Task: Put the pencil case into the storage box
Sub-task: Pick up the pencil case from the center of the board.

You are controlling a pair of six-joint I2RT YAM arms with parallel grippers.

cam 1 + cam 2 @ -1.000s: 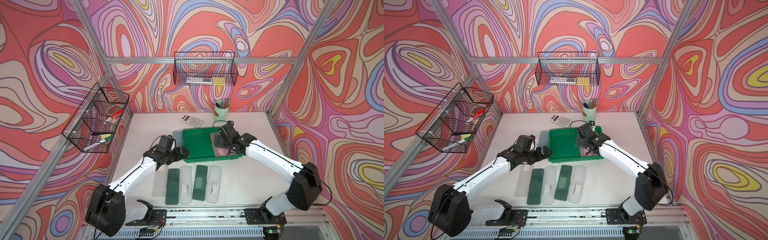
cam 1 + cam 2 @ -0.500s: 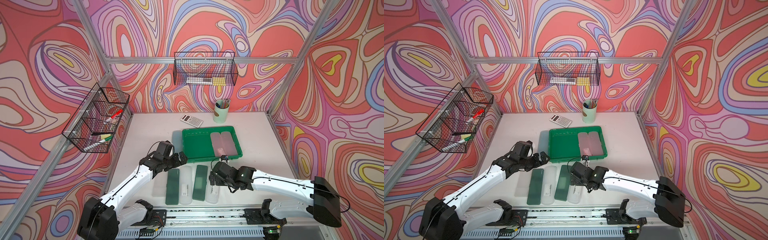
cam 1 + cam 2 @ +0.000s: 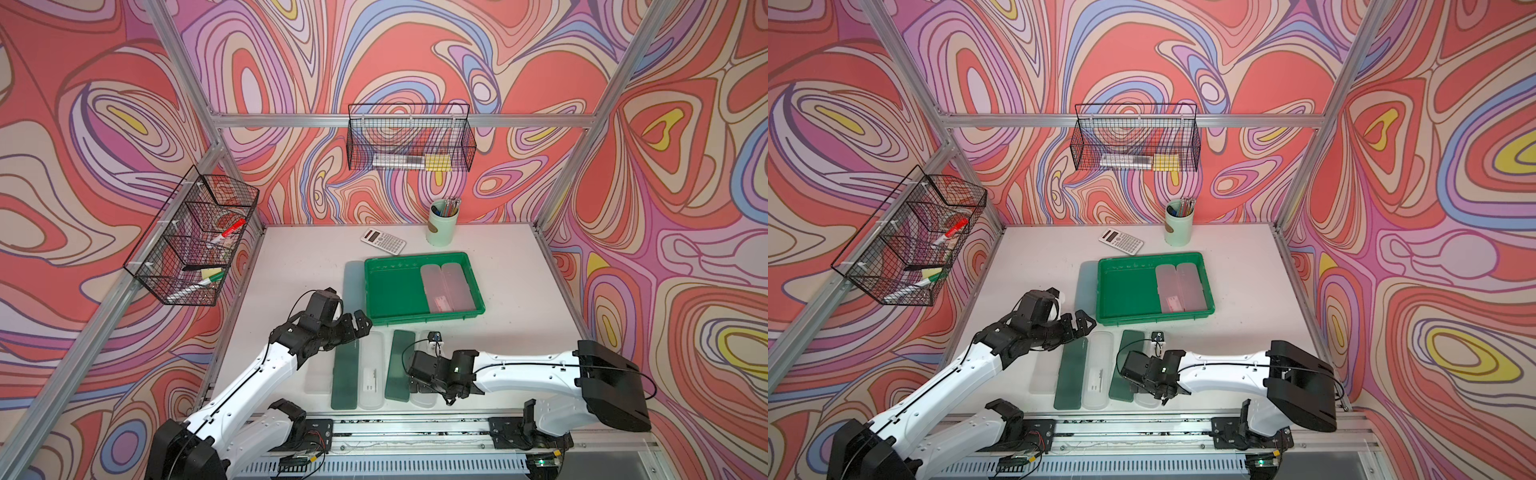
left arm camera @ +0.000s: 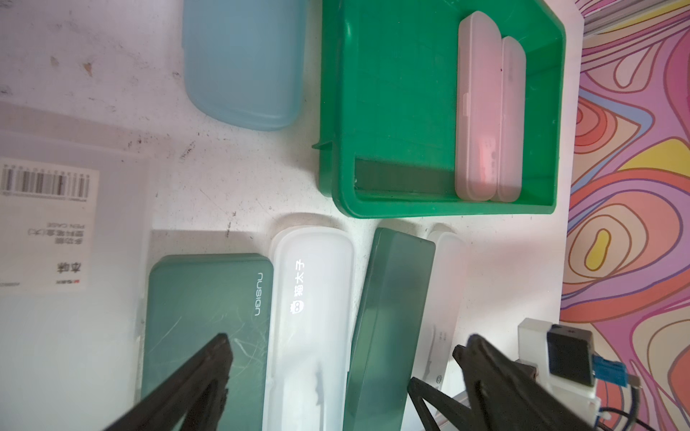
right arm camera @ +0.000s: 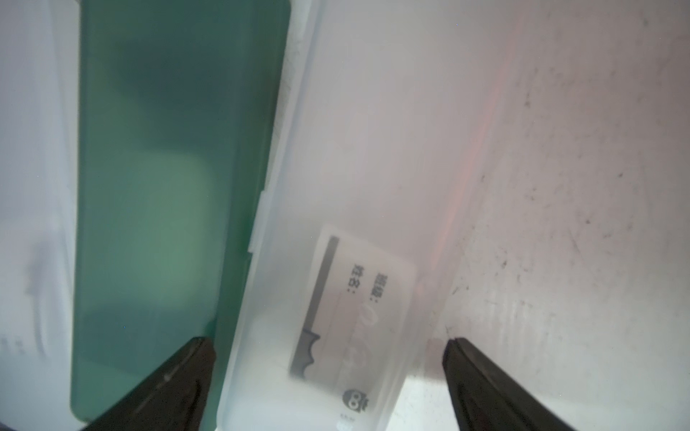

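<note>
- Frosted pencil case [image 5: 336,186] lies on the table [image 3: 291,270] nearest me. My right gripper [image 5: 326,347] stands wide open astride it, gripping nothing.
- Just beside it lies a dark green case [image 5: 168,186].
- My left gripper [image 4: 347,339] hangs open and empty over a white case [image 4: 310,298].
- Beyond, the storage box [image 3: 395,291] holds two pale pink cases [image 3: 446,286] along its right side.
- Farthest sit a calculator [image 3: 382,241] and a pen cup [image 3: 442,226].

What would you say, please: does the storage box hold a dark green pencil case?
No, the storage box holds only two pink pencil cases.
</note>
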